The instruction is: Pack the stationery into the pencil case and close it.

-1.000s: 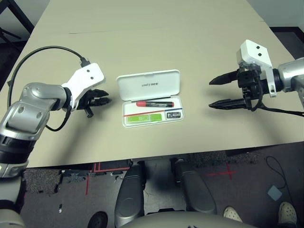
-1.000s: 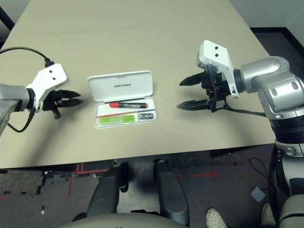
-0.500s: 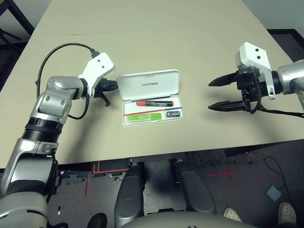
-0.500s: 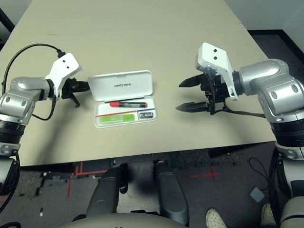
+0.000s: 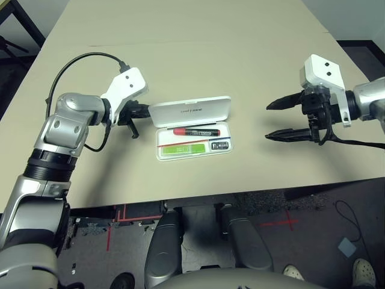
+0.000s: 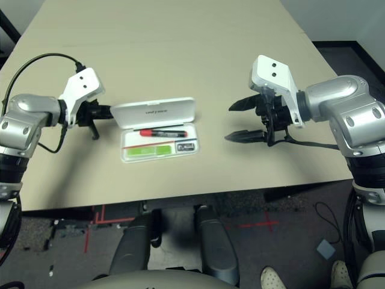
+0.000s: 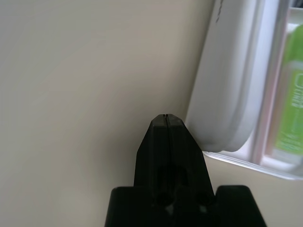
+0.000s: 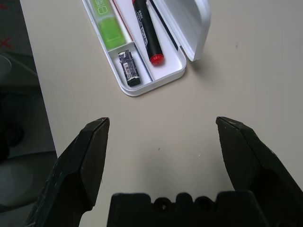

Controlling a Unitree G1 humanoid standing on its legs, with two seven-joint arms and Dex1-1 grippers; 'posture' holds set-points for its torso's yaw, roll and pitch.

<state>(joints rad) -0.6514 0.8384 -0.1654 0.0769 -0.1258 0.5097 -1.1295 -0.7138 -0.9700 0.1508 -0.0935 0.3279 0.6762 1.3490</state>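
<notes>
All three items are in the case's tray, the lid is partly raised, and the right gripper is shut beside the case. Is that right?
One thing is wrong: the right gripper is open, its fingers spread wide, and stands well clear of the pencil case, as the right wrist view shows. The shut one is the left gripper, at the lid's corner. The rest holds.

The raised lid (image 5: 191, 112) of the white pencil case (image 5: 194, 149), just beside the left fingers (image 5: 139, 111), carries small dark lettering, seemingly "UNITREE".

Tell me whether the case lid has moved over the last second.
Yes. The lid has tipped toward the tray, with the shut left gripper at its corner.
</notes>
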